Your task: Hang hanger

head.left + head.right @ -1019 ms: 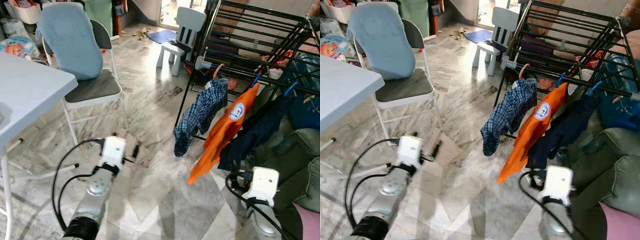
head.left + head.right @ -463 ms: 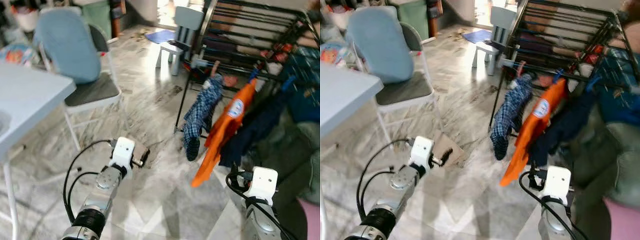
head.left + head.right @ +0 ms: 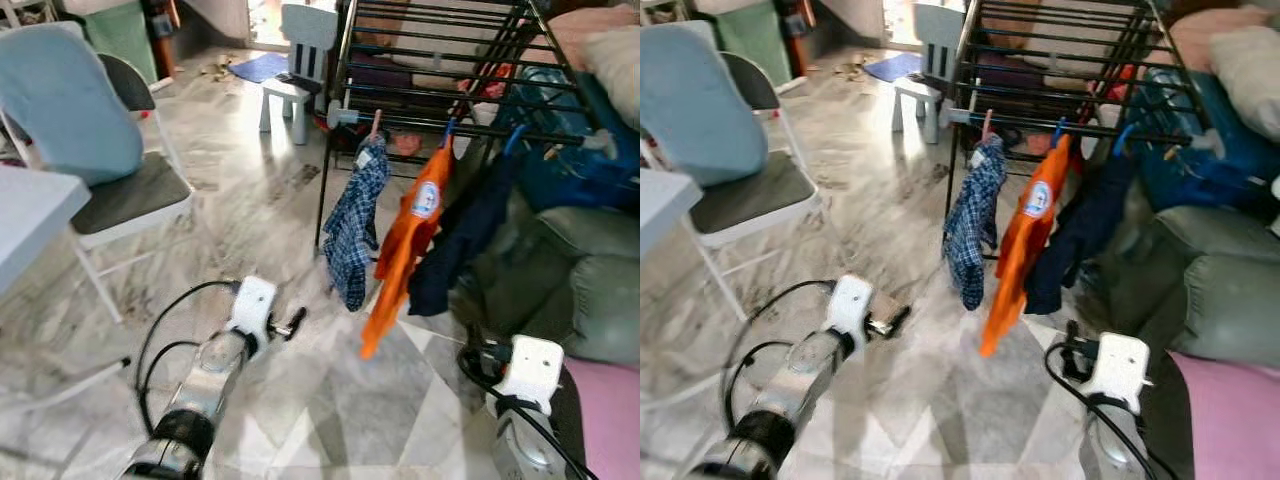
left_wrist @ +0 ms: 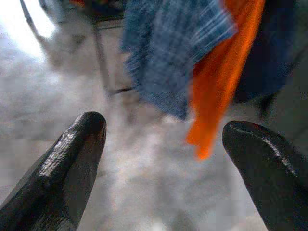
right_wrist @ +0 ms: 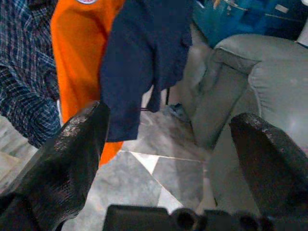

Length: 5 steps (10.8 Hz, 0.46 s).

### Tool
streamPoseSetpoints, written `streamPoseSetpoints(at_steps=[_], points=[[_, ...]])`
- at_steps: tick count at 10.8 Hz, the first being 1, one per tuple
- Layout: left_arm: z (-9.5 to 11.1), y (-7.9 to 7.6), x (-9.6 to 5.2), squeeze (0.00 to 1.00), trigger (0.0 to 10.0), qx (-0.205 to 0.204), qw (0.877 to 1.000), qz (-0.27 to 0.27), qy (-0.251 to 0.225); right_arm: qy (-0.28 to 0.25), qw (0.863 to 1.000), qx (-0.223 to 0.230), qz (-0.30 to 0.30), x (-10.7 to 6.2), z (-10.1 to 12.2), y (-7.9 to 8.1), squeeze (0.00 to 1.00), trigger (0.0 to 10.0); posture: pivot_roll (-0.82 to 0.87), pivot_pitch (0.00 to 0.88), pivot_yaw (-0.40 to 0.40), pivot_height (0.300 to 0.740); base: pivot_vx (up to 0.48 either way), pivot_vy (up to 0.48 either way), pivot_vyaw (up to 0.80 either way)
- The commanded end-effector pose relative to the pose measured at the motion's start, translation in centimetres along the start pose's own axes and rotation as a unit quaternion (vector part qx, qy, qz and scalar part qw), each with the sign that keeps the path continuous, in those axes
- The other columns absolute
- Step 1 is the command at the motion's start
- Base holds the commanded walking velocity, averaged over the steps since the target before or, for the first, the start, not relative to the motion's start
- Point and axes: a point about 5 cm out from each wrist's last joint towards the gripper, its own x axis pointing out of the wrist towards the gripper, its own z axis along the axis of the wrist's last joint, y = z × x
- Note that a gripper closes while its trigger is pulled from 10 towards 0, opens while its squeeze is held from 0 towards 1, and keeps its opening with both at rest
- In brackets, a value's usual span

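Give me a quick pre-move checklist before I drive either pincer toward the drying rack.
1. Left pincer open and empty: ok, fingers spread with nothing between them.
2. Right pincer open and empty: ok.
3. Hanger in hand to hang: not ok, neither pincer holds one.
4. Garments on the drying rack: ok, plaid shirt, orange shirt and navy garment hang side by side from its front rail.
5. Free rail space: ok, the upper rails are bare.
6. Path ahead: ok, bare marble floor between the pincers and the rack.
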Motion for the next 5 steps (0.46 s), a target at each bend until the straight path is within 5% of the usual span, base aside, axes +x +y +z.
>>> streamPoseSetpoints(at_steps=[1, 3, 5], points=[[0.4, 0.3, 0.2, 0.0, 10.0, -0.028, 1.0, 0.003, -0.007, -0.002, 1.0, 0.003, -0.007, 0.1, 0.0, -0.2, 0.0, 10.0, 0.0, 0.0, -0.016, 0.74, 0.0, 0.0, 0.0], [0.7, 0.5, 0.6, 0.0, 10.0, -0.03, 0.999, 0.012, -0.006, -0.018, 0.999, 0.011, -0.036, 0.1, 0.3, -0.6, 0.0, 10.0, -0.02, 0.0, 0.033, 0.74, 0.0, 0.0, 0.0], [0.9, 0.8, 0.9, 0.0, 10.0, -0.017, 1.0, 0.02, 0.004, -0.034, 0.999, -0.005, -0.024, -0.4, 0.9, 0.8, 0.0, 10.0, -0.05, 0.0, 0.052, 0.74, 0.0, 0.0, 0.0]])
